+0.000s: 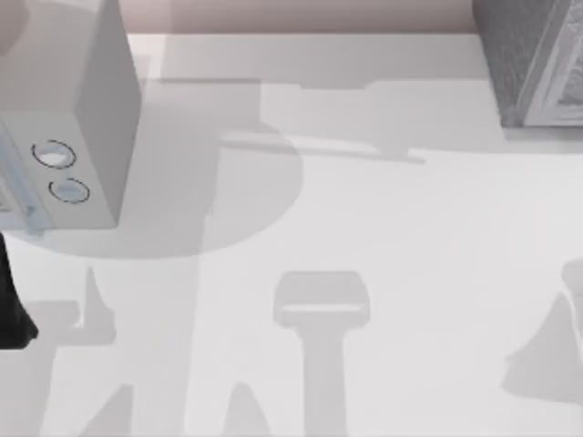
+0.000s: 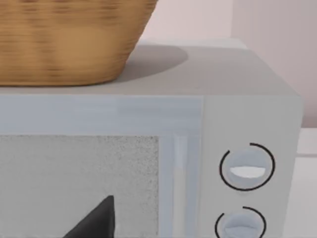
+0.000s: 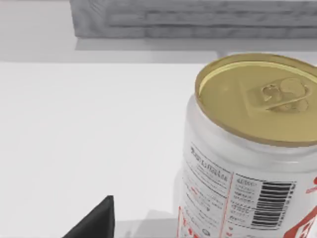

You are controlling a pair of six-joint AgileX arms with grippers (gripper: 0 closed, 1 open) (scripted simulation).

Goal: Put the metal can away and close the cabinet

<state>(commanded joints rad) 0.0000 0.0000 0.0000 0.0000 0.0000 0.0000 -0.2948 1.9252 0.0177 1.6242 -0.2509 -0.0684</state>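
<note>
From above, you see the white table (image 1: 383,237) with the cabinet (image 1: 533,59) up at about one o'clock, its dark grey speckled side and paler framed front cut off by the edge. Over at ten o'clock sits a smooth pale grey box (image 1: 86,109) with two round dials (image 1: 62,173) on its face. A sliver of your left arm (image 1: 11,300) shows dark at nine o'clock.

Your left wrist camera faces that pale box (image 2: 247,114) head on: a speckled door panel (image 2: 79,183), the two dials (image 2: 246,166) beside it, and a woven basket (image 2: 64,39) resting on its top. One dark fingertip of the left gripper (image 2: 96,220) pokes in; you cannot tell how its fingers stand.

Your right wrist camera looks at the metal can (image 3: 247,158), upright on the table, gold lid and pull tab up, barcode on its white side. The cabinet (image 3: 198,20) stands well beyond it. A dark fingertip of the right gripper (image 3: 96,220) shows near the can, not touching it; again you cannot tell its spread.
</note>
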